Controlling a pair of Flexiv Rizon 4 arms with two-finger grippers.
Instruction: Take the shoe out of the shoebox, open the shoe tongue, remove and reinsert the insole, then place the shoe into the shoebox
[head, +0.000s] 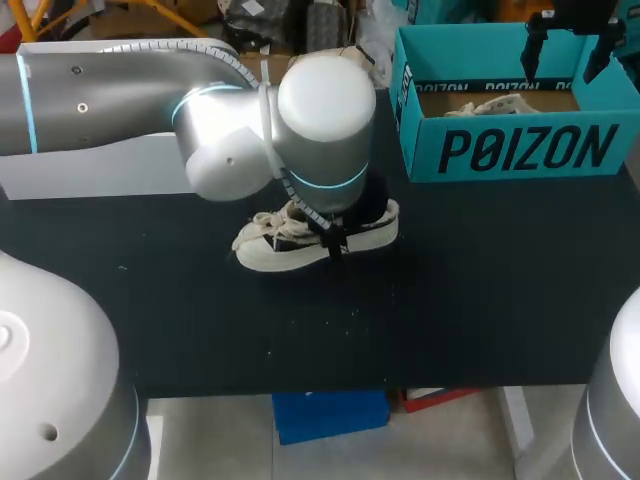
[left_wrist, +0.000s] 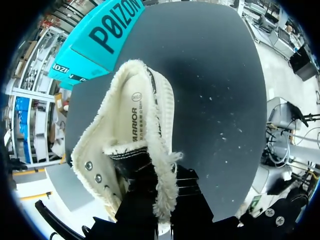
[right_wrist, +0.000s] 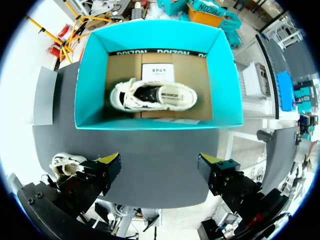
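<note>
A cream fleece-lined shoe (head: 290, 245) lies on the black table under my left arm. In the left wrist view the shoe (left_wrist: 135, 125) is seen from above, and my left gripper (left_wrist: 167, 187) is shut on its fleecy collar at the side of the opening; the insole (left_wrist: 135, 117) shows inside. The teal shoebox (head: 520, 150) stands at the back right with a second shoe (right_wrist: 152, 95) lying in it. My right gripper (right_wrist: 161, 165) hangs open high above the box's front wall (right_wrist: 155, 122), nothing between its fingers. The table shoe (right_wrist: 62, 162) shows beside one of its fingers.
A grey board (head: 90, 170) lies at the table's back left under my left arm. The table's black top (head: 450, 300) stretches bare in front of the shoe and the box.
</note>
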